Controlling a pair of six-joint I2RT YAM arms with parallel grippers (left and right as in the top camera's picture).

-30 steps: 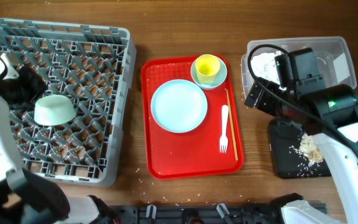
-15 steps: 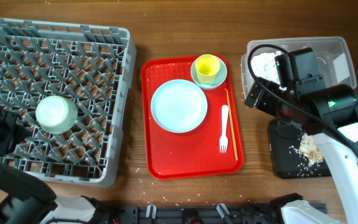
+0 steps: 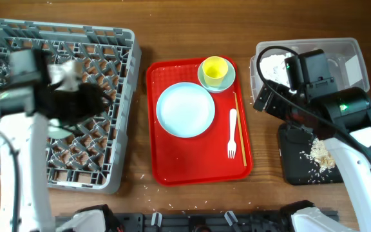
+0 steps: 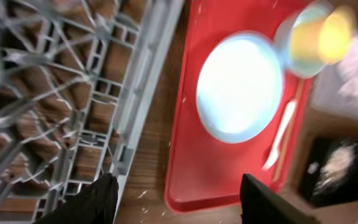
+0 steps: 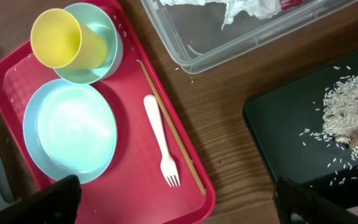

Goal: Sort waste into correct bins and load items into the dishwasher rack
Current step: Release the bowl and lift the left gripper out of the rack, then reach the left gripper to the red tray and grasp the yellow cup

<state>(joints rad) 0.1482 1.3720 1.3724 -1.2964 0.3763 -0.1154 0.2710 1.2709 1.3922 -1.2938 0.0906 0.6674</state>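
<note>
Overhead view: we noted the left gripper (image 4: 182, 200) above the dishwasher rack (image 3: 63, 29), jaws wide apart, empty. The right gripper (image 5: 180, 205) was fully spread, holding nothing. The light-blue plate (image 3: 185, 109) lay flat on the red tray (image 3: 198, 164). We judged the plate next: pinch its rim, lift clear of the tray lip.

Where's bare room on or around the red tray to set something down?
Free: the lower part of the red tray, below the plate and left of the fork; the wood strip between rack and red tray; the wood gap beside the black tray. Crowded: tray top, with plate and cup in bowl.
</note>
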